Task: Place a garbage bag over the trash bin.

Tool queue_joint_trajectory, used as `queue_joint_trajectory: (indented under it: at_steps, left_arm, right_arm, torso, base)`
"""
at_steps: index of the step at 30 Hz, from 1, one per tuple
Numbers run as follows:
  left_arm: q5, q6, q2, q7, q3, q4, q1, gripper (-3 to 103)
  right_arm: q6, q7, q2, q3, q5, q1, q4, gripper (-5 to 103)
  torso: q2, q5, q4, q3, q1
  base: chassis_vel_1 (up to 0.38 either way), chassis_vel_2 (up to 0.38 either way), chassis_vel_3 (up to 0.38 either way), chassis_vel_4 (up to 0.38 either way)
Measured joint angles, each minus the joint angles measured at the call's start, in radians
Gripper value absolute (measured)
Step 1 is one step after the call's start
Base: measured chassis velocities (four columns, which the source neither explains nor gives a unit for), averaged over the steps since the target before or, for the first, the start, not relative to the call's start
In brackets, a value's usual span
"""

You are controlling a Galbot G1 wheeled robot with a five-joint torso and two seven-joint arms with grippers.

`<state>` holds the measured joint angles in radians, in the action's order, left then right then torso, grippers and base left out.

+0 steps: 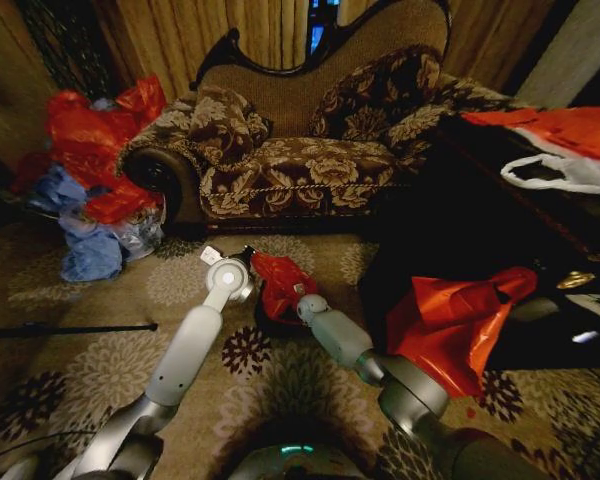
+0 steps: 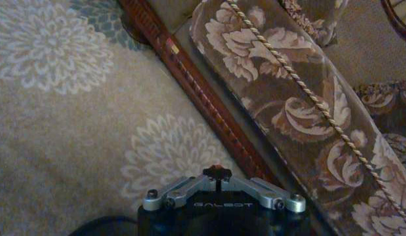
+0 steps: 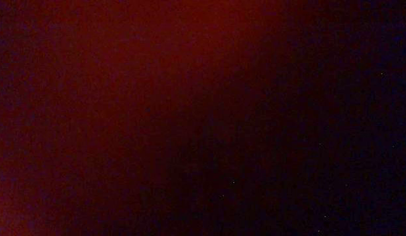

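Note:
The garbage bag [image 1: 278,280], red and crinkly, sits bunched on top of the trash bin [image 1: 266,322], a low dark shape on the carpet in front of the sofa. My left gripper [image 1: 246,257] is at the bag's upper left corner. In the left wrist view this gripper [image 2: 217,172] is closed, with a small red scrap pinched at its tips. My right gripper [image 1: 303,300] is pushed against the bag's right side, its fingers hidden. The right wrist view is dark red from the bag's plastic [image 3: 91,98] close in front of it.
A floral sofa [image 1: 300,170] stands just behind the bin, its wooden base rail [image 2: 209,108] near my left gripper. A heap of red and blue bags [image 1: 90,170] lies at the left. A larger red-orange bag [image 1: 460,320] hangs off a dark table [image 1: 460,220] at the right. A black rod [image 1: 70,328] lies on the carpet.

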<state>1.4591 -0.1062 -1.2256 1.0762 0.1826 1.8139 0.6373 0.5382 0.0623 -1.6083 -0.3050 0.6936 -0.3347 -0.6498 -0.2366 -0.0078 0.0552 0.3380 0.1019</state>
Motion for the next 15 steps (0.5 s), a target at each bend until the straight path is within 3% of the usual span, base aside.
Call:
queue_joint_trajectory:
  at_steps: [5,6,8,15]
  left_arm:
    - [-0.003,-0.001,0.009,-0.005,-0.002,0.026,0.012,0]
    - [-0.004,-0.001,0.012,-0.007,-0.003,0.030,0.012,0]
    - [-0.005,-0.001,0.013,-0.009,-0.003,0.031,0.012,0]
    - [-0.029,-0.002,0.035,-0.039,-0.001,0.054,0.025,0]
  right_arm:
    - [-0.033,-0.051,0.001,-0.014,-0.017,-0.016,-0.056,5]
    - [-0.044,-0.072,0.001,-0.025,-0.026,-0.019,-0.073,16]
    - [-0.049,-0.081,0.001,-0.028,-0.033,-0.020,-0.079,16]
    - [-0.043,-0.180,0.001,-0.072,-0.062,-0.024,-0.208,48]
  torso:
    - [0.001,0.0004,-0.0015,0.001,0.001]
    - [0.001,0.0007,-0.0018,0.001,0.001]
    - [0.001,0.0008,-0.0019,0.001,0.001]
    - [0.002,0.0007,-0.0011,0.001,0.001]
  base:
    - [0.000,0.000,0.000,0.000]
    - [0.000,0.000,0.000,0.000]
    - [0.000,0.000,0.000,0.000]
    - [0.000,0.000,0.000,0.000]
